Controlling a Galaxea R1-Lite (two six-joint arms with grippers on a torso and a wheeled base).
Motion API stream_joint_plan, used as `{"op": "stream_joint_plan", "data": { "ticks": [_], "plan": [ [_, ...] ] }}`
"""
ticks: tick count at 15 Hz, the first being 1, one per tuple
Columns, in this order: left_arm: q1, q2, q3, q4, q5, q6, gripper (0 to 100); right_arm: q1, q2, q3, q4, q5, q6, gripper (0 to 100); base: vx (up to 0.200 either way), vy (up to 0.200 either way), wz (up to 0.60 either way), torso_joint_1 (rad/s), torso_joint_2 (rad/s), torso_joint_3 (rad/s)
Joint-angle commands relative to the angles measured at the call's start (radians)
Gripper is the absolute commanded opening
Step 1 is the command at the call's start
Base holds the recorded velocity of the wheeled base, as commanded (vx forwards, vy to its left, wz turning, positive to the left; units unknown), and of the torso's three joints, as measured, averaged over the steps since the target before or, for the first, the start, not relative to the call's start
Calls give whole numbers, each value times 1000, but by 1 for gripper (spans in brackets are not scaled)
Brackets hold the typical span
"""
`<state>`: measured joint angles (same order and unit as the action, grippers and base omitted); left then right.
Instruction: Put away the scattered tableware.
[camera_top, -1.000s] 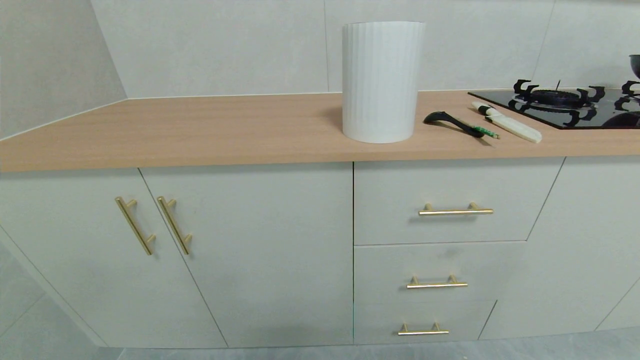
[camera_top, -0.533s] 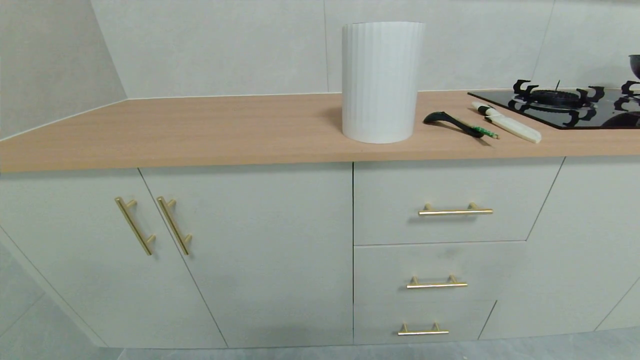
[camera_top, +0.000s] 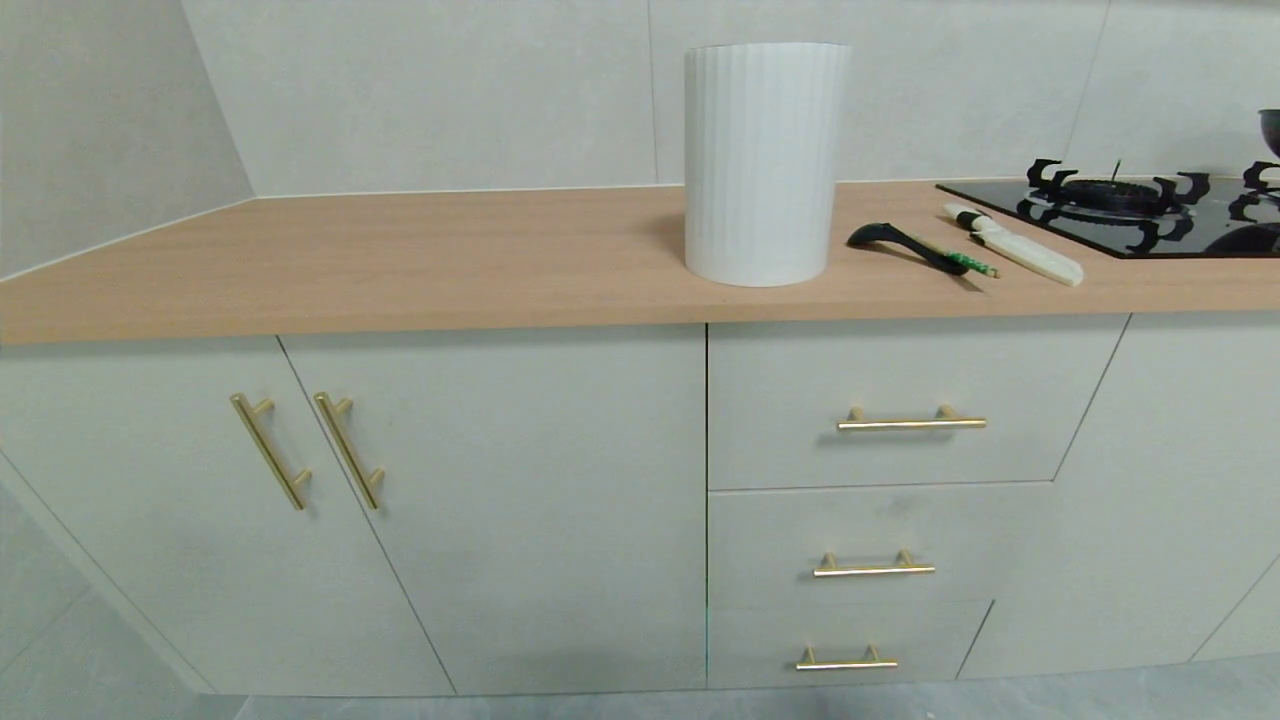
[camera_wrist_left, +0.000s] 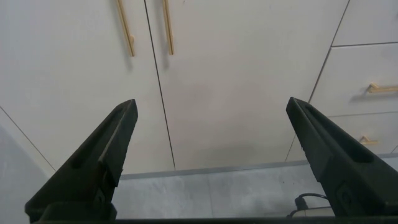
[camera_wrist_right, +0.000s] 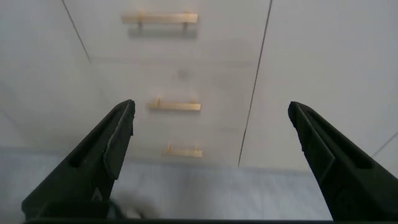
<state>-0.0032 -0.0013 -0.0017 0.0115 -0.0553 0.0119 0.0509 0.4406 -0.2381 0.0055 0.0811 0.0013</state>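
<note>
One ladle (camera_top: 900, 243), handle apparently front-right

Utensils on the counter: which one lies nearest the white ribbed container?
The black spoon, beside the white ribbed container; the green-ended chopsticks and white knife lie farther toward the stove.

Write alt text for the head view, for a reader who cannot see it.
A tall white ribbed container stands on a wooden countertop, with a black spoon, a green-ended utensil and a white utensil lying to its right, beside a black gas hob. Below are pale cabinet doors and three drawers with gold handles.
</note>
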Motion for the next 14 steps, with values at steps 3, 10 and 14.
{"op": "stream_joint_plan", "data": {
  "ticks": [3, 10, 14],
  "plan": [
    [0, 1, 0, 1, 0, 0, 100, 64, 454, -93, -15, -1, 2, 100, 0, 0, 0, 0, 0, 0],
    [0, 1, 0, 1, 0, 0, 100, 84, 1024, -142, -400, -17, 3, 100, 0, 0, 0, 0, 0, 0],
    [0, 1, 0, -1, 0, 0, 100, 98, 1262, -234, -461, -27, 0, 100, 0, 0, 0, 0, 0, 0]
  ]
}}
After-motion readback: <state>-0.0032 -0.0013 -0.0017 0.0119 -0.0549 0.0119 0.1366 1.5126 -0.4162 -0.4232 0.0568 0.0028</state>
